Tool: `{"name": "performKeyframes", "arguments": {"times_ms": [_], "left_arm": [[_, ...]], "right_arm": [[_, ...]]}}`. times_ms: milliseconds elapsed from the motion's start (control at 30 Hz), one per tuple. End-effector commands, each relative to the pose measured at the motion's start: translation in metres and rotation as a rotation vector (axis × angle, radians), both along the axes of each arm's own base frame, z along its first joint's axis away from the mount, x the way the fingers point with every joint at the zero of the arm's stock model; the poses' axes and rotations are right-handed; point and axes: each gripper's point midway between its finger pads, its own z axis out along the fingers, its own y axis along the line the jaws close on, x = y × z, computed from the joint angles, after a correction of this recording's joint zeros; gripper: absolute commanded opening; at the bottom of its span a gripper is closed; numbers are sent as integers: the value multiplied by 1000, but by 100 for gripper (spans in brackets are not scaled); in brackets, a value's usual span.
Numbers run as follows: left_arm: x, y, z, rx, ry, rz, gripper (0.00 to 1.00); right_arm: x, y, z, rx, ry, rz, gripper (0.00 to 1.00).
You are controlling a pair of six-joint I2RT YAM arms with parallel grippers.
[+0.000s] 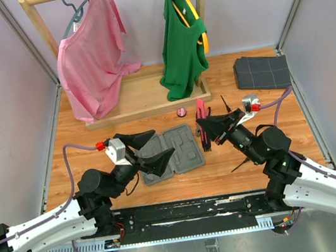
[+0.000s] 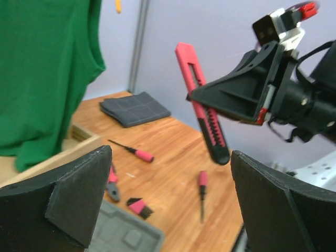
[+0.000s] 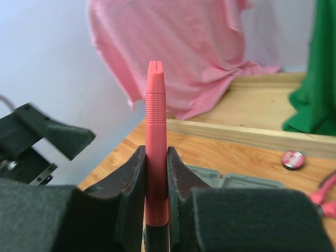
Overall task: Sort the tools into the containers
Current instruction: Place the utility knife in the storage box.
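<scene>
Right gripper [image 3: 156,173] pinches the pink knife [image 3: 155,105] upright between its pads [image 3: 131,178], lower end sticking out below the jaws, raised off the table [image 1: 184,186]. Left gripper [image 1: 148,149] gapes wide, holding nothing, over the grey case [image 1: 188,151], hiding part of its left half. A screwdriver [image 2: 137,153] lies blurred beyond.

The right arm's jaws pinch the long pink knife [image 2: 216,137] aloft, 2 red-handled screwdrivers [image 2: 137,153] lying on the table [image 2: 170,176].

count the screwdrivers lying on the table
2. One screwdriver lies toward the folded cloth; the other screwdriver lies nearer the front edge of the table. More may be hidden from view.
</scene>
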Motion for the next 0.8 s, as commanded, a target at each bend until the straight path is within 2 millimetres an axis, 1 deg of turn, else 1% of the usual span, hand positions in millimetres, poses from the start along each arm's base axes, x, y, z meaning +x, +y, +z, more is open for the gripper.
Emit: {"name": "performKeyframes", "arguments": {"times_ms": [0,133,300,367,467,600,767], "left_arm": [[-22,-18,10,-70,125,-167,99],[-48,-29,20,-122,95,-328,99],[-65,-36,28,-161,89,-436,99],[-68,-38,31,-174,79,-461,99],[-71,-40,35,-185,65,-481,96],[-70,-46,38,-200,60,-493,90],[-76,-55,44,-239,56,-551,85]], "right_arm": [[-25,20,36,47,-194,190,4],[-42,38,55,112,-255,316,4],[-60,50,79,223,-314,442,2],[-65,53,85,268,-314,483,1],[-71,59,90,311,-316,538,1],[-78,64,96,365,-325,596,1],[-83,67,102,391,-338,642,1]]}}
